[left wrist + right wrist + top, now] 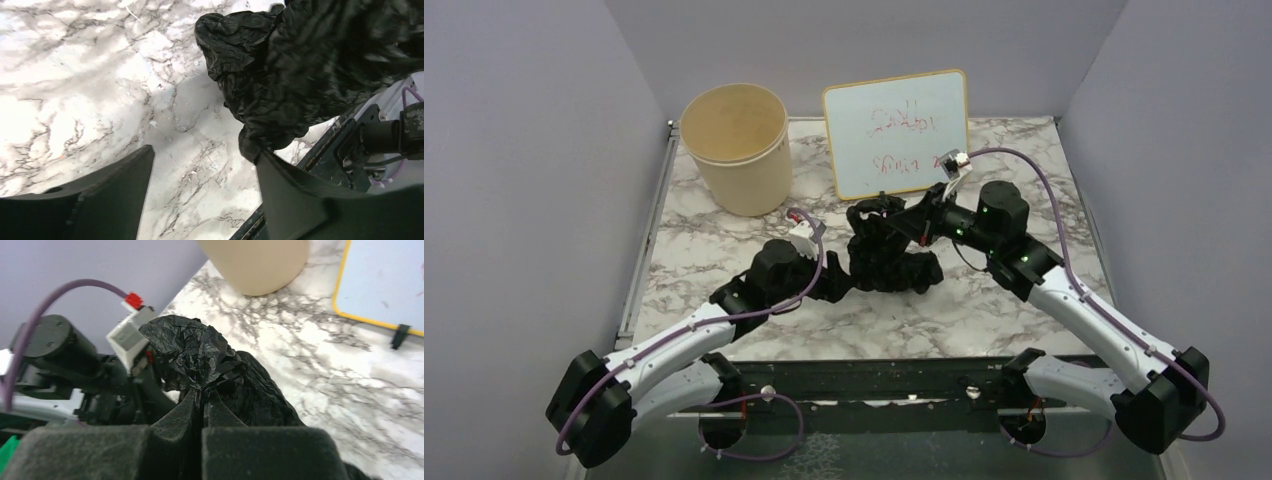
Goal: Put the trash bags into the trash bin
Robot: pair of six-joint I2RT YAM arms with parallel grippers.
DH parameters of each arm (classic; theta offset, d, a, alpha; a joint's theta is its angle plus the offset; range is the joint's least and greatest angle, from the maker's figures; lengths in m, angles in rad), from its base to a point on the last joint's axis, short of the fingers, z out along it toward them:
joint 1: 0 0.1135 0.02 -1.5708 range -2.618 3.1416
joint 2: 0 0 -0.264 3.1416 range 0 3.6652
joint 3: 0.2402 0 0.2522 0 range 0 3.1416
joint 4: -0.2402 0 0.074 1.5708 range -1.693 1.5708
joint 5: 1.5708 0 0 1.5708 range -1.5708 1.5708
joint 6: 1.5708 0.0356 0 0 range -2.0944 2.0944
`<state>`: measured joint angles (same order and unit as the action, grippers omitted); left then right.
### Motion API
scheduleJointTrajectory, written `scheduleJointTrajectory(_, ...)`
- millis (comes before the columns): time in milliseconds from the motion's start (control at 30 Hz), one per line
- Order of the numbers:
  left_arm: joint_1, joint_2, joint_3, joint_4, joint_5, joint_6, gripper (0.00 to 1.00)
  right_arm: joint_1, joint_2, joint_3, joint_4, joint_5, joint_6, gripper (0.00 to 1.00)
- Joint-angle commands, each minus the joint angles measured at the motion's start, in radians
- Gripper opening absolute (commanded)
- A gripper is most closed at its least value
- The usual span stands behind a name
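Trash bag (889, 255) bunched between arms, right gripper (201, 400) pinched tight on a fold, left gripper (205, 152) spread wide, holding nothing; lift high so dangling plastic clears the trash bin (749, 175) rim.

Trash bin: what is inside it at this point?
Inside the trash bin only bare cream wall shows, with no black plastic in sight. Its floor is hidden behind the near wall. The trash bag is well outside it.

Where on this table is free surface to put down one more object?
Bare table lies right of the whiteboard, in front of the trash bin, and along the near edge between the left arm and the right arm. The middle is crowded: trash bags and both arms meet there.
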<state>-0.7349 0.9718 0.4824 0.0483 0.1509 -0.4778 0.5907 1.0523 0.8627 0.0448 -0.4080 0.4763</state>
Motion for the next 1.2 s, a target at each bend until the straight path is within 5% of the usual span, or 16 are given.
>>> scheduleJointTrajectory(0, -0.003, -0.078, 0.043, -0.023, -0.069, -0.027, 0.83, 0.001, 0.015, 0.067, -0.172, 0.114, -0.176, 0.03)
scheduleJointTrajectory(100, -0.003, -0.122, 0.062, -0.033, -0.099, -0.045, 0.99, 0.002, 0.015, 0.095, -0.193, 0.171, -0.212, 0.03)
scheduleJointTrajectory(367, -0.002, -0.140, 0.145, -0.127, -0.110, -0.069, 0.99, 0.008, 0.070, 0.140, -0.345, 0.513, -0.209, 0.01)
scheduleJointTrajectory(533, -0.002, -0.112, 0.116, -0.059, -0.067, -0.107, 0.99, 0.008, 0.126, 0.098, -0.316, 0.248, -0.170, 0.16)
scheduleJointTrajectory(700, -0.002, -0.089, 0.096, -0.020, -0.100, -0.136, 0.99, 0.024, 0.248, -0.046, -0.111, -0.084, 0.014, 0.26)
scheduleJointTrajectory(900, -0.002, -0.091, 0.064, -0.025, -0.141, -0.202, 0.99, 0.036, 0.260, -0.098, -0.087, -0.077, 0.024, 0.30)
scheduleJointTrajectory(1167, -0.002, 0.042, -0.035, 0.222, -0.007, -0.493, 0.99, 0.036, 0.184, -0.206, -0.053, -0.144, -0.010, 0.37)
